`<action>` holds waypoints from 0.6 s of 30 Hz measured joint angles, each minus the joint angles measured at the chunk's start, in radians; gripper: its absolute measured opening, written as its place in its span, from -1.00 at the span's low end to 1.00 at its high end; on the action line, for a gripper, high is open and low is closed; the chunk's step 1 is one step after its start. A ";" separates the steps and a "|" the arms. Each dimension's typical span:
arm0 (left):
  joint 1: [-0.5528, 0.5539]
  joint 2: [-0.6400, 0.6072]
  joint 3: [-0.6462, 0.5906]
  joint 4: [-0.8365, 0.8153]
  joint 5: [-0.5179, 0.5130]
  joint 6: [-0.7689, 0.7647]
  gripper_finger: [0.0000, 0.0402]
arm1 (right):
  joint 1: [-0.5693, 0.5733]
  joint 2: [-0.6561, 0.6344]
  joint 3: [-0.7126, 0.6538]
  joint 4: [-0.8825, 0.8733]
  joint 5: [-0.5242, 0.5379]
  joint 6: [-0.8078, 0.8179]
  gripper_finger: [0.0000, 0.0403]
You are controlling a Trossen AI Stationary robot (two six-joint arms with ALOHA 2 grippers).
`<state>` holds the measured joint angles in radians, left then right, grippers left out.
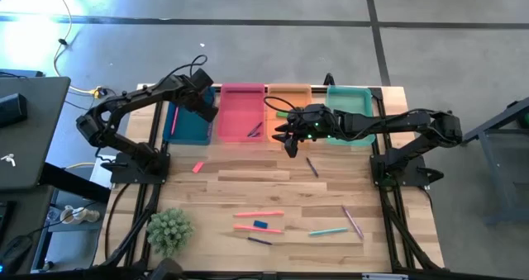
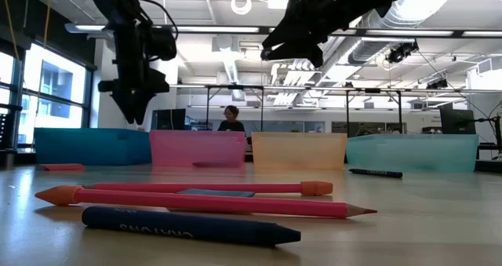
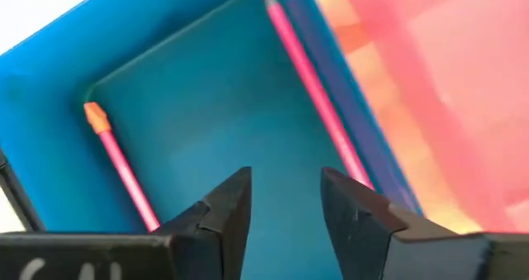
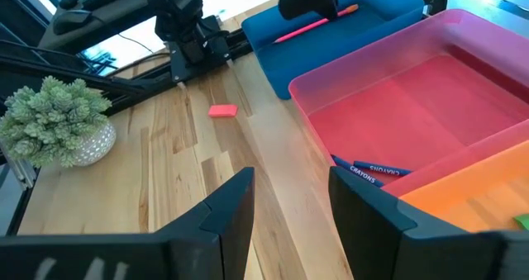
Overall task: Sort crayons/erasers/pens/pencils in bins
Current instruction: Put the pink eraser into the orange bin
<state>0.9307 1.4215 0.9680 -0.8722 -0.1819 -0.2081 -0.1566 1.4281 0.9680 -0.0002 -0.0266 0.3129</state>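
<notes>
Four bins stand in a row along the far edge: dark blue [image 1: 188, 123], pink [image 1: 240, 113], orange [image 1: 288, 100] and teal [image 1: 354, 106]. My left gripper [image 3: 285, 181] hangs open and empty above the blue bin [image 3: 207, 106], where two pink pencils [image 3: 314, 90] lie on the floor. My right gripper [image 4: 289, 181] is open and empty, above the table by the near walls of the pink and orange bins. Dark crayons [image 4: 372, 169] lie in the pink bin [image 4: 413, 98]. A pink-red eraser [image 1: 197, 167] and a blue eraser [image 1: 260, 225] rest flat on the table.
Loose sticks lie on the near half of the table: two pink-orange pencils [image 1: 259, 215], a teal stick [image 1: 328, 230], a purple pen [image 1: 353, 222] and a dark crayon [image 1: 312, 166]. A potted plant [image 1: 169, 230] stands at the near left corner. A person sits in the room behind.
</notes>
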 joint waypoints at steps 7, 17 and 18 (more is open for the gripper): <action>0.000 -0.072 0.000 0.000 0.095 -0.026 -0.31 | 0.000 0.000 0.000 -0.005 0.000 -0.005 -0.26; -0.008 -0.252 0.000 0.000 0.177 -0.193 -0.31 | 0.000 0.000 0.000 -0.011 0.000 -0.008 -0.26; -0.015 -0.268 0.000 0.000 0.202 -0.211 -0.31 | 0.000 0.000 0.000 -0.013 0.000 -0.008 -0.26</action>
<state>0.9159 1.1538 0.9684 -0.8722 0.0199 -0.4188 -0.1566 1.4281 0.9680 -0.0133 -0.0267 0.3051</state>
